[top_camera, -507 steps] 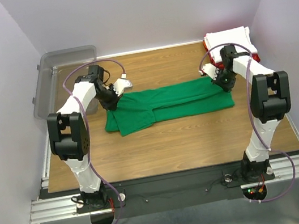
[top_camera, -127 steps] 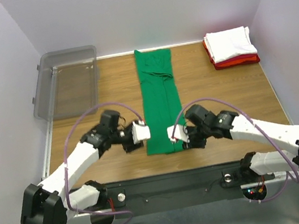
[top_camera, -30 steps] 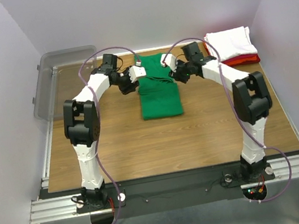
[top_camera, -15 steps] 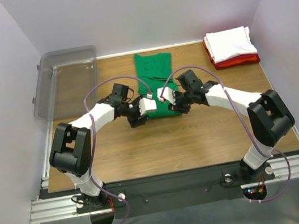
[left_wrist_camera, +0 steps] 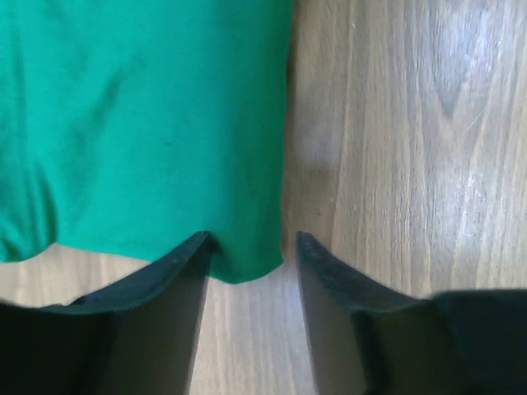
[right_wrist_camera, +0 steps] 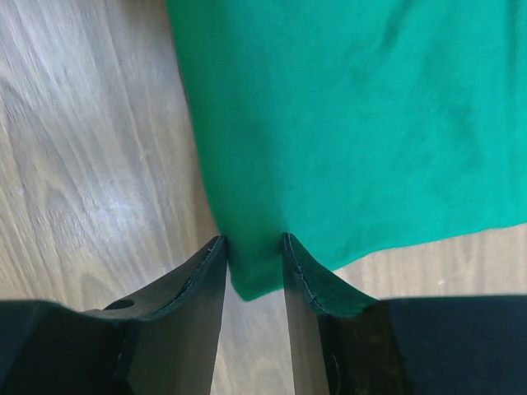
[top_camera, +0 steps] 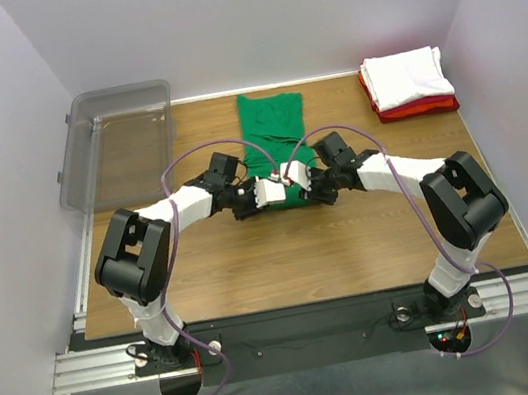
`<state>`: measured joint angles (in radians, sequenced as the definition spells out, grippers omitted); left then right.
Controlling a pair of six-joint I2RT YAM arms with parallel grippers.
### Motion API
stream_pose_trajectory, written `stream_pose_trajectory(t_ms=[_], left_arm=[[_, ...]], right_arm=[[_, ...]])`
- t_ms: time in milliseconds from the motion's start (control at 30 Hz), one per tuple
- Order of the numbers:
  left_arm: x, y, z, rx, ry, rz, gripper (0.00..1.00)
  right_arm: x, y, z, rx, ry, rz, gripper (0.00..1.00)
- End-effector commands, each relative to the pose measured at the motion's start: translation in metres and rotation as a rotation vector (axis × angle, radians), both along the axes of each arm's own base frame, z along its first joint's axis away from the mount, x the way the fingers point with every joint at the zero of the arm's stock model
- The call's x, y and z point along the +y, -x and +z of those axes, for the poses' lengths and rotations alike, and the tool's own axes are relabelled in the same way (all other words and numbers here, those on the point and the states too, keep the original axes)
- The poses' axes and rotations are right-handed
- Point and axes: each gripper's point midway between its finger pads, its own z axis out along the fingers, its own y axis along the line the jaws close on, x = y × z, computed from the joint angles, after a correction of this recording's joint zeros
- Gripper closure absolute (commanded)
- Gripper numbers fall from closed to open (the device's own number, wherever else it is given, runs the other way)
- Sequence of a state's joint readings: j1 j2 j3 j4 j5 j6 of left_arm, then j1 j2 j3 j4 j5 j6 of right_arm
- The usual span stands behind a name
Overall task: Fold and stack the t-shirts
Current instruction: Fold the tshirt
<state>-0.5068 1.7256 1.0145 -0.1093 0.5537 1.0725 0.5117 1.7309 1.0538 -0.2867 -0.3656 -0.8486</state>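
Observation:
The bright green t-shirt lies folded to a short strip at the middle back of the table. My left gripper is low at its near left corner. In the left wrist view the jaws are open, with the green corner lying between them. My right gripper is at the near right corner. Its jaws are open but narrower, one on each side of the green corner. The white t-shirt lies folded on the folded red t-shirt at the back right.
A clear grey plastic bin stands at the back left, over the table's left edge. Both arms reach inward, and their cables arch above the shirt. Walls close in the back and both sides.
Both grippers have come inward from the shirt's two side ends and are now over the two near corners. The green shirt has been folded smaller and moved to the middle back.

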Motion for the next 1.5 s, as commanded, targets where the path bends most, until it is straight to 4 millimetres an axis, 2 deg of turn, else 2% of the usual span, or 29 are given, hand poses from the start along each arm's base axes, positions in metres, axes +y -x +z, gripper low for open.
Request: stream_pose_trajectory(t_ms=[0, 67, 200, 367, 433, 467, 533, 567, 600, 667, 700, 767, 800, 833, 867, 967, 1000, 1100, 1167, 1233, 1267, 1300, 1333, 1400, 1467], left_arm=[[-0.007, -0.009, 0.005, -0.019, -0.022, -0.006, 0.54], [-0.003, -0.007, -0.005, 0.007, -0.057, -0.004, 0.62], [0.002, -0.003, -0.017, 0.040, -0.096, -0.002, 0.70], [0.003, 0.000, -0.019, 0.053, -0.096, 0.005, 0.88], [0.002, 0.000, -0.017, 0.049, -0.089, 0.003, 0.93], [0.002, 0.001, -0.016, 0.053, -0.088, 0.001, 0.99], [-0.002, -0.001, -0.007, 0.055, -0.066, -0.002, 1.00], [-0.003, -0.002, 0.000, 0.061, -0.060, 0.000, 1.00], [-0.004, -0.003, 0.005, 0.064, -0.053, 0.002, 1.00], [-0.002, -0.003, 0.023, 0.070, -0.027, 0.010, 1.00], [-0.003, -0.010, 0.045, 0.042, 0.001, 0.015, 1.00], [-0.002, -0.011, 0.067, 0.048, 0.042, 0.010, 1.00], [0.004, -0.008, 0.073, 0.075, 0.039, 0.021, 1.00], [0.004, -0.010, 0.091, 0.049, 0.056, 0.019, 1.00], [0.006, -0.005, 0.096, 0.055, 0.052, 0.013, 1.00], [0.010, 0.008, 0.113, 0.038, 0.071, 0.004, 1.00], [0.011, 0.018, 0.116, 0.042, 0.072, -0.008, 1.00], [0.016, 0.046, 0.107, 0.095, 0.049, -0.031, 1.00], [0.013, 0.068, 0.111, 0.105, 0.057, -0.066, 1.00], [0.018, 0.098, 0.110, 0.136, 0.049, -0.104, 1.00], [0.016, 0.119, 0.109, 0.166, 0.041, -0.155, 1.00], [0.018, 0.132, 0.106, 0.187, 0.037, -0.174, 1.00], [0.019, 0.144, 0.114, 0.182, 0.057, -0.195, 1.00], [0.024, 0.168, 0.116, 0.234, 0.056, -0.230, 1.00], [0.029, 0.180, 0.116, 0.283, 0.046, -0.235, 1.00]], right_arm=[[0.005, 0.005, -0.008, -0.022, 0.002, 0.044, 0.61], [0.002, 0.008, -0.013, -0.019, 0.014, 0.044, 0.61], [-0.001, 0.010, -0.016, -0.021, 0.023, 0.038, 0.60], [-0.005, 0.008, -0.008, -0.047, 0.032, 0.012, 0.59], [-0.005, 0.009, -0.008, -0.057, 0.034, 0.026, 0.64], [-0.005, 0.008, -0.007, -0.061, 0.036, 0.028, 0.80], [-0.003, 0.003, -0.005, -0.066, 0.034, 0.019, 0.95], [-0.002, 0.002, -0.002, -0.065, 0.025, 0.006, 0.99], [-0.001, 0.000, 0.000, -0.063, 0.019, -0.002, 0.99], [0.001, -0.002, 0.018, -0.072, -0.014, -0.039, 0.99], [0.002, -0.004, 0.034, -0.094, -0.036, -0.053, 1.00], [0.000, -0.002, 0.054, -0.084, -0.064, -0.082, 0.99], [-0.001, -0.001, 0.062, -0.085, -0.074, -0.089, 0.99], [-0.001, 0.000, 0.070, -0.088, -0.084, -0.095, 0.99], [-0.002, 0.004, 0.084, -0.094, -0.097, -0.094, 0.99], [-0.006, 0.015, 0.102, -0.086, -0.109, -0.094, 0.99], [-0.007, 0.018, 0.106, -0.084, -0.113, -0.090, 0.99], [-0.011, 0.041, 0.113, -0.034, -0.124, -0.069, 0.99], [-0.014, 0.066, 0.107, 0.030, -0.118, -0.044, 0.99], [-0.015, 0.086, 0.113, 0.050, -0.129, -0.017, 0.99], [-0.016, 0.106, 0.108, 0.111, -0.122, 0.009, 0.99], [-0.017, 0.119, 0.115, 0.111, -0.138, 0.030, 0.99], [-0.019, 0.138, 0.112, 0.155, -0.129, 0.058, 0.99], [-0.020, 0.163, 0.122, 0.194, -0.159, 0.087, 0.99], [-0.019, 0.169, 0.131, 0.204, -0.176, 0.083, 0.99]])
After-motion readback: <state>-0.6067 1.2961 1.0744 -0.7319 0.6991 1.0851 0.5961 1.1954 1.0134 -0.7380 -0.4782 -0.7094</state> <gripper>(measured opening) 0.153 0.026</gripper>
